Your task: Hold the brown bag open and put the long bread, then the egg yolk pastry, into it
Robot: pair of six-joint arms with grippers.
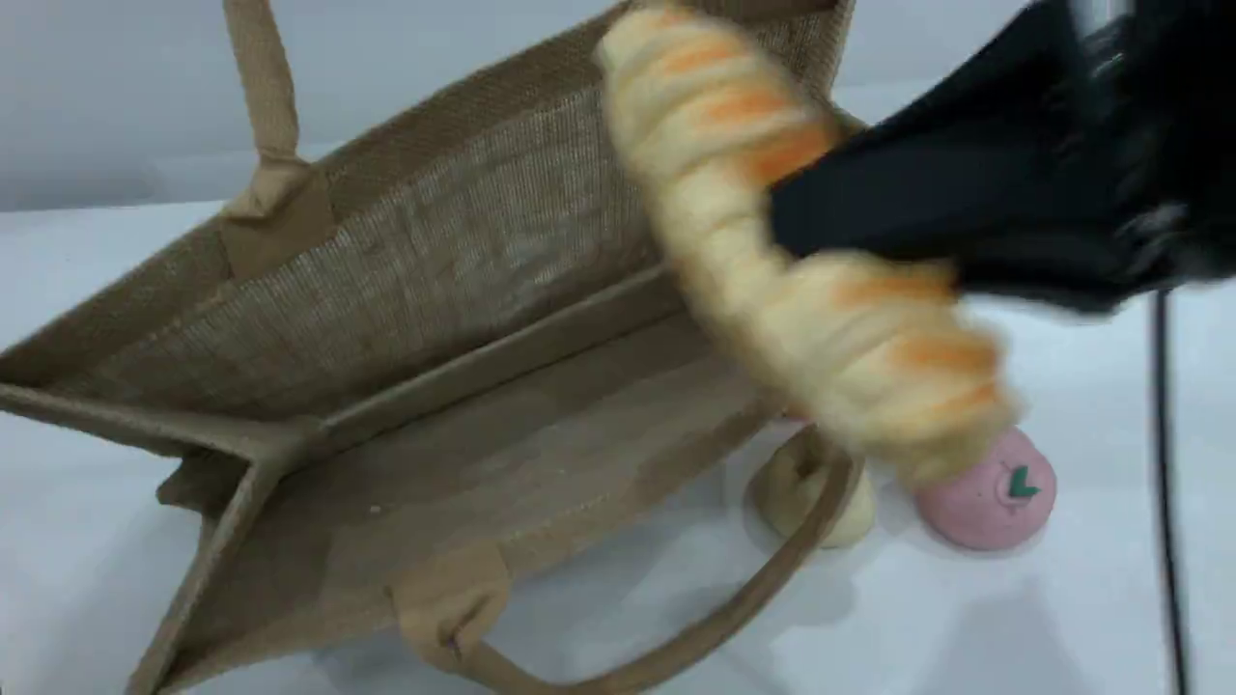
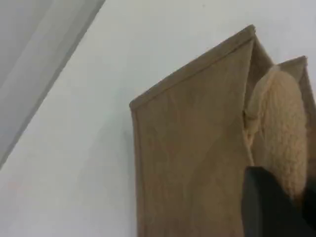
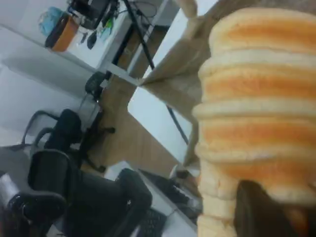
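Above brown bag (image 1: 406,290) mouth: right jaws clamp long bread (image 1: 772,241); left jaws nearly closed, contact unclear.

right gripper (image 1: 801,227) clamped mid-air, left gripper (image 2: 276,207) nearly closed

- You have a tan-brown woven brown bag (image 1: 435,290) across the frame's left, with beige handles (image 1: 266,87).
- The long bread (image 1: 772,261), upper centre, is pale yellow with orange cross stripes.
- Your pink ball (image 1: 985,502), lower right, bears a green leaf mark.
- The egg yolk pastry (image 1: 855,526) beside it is cream.
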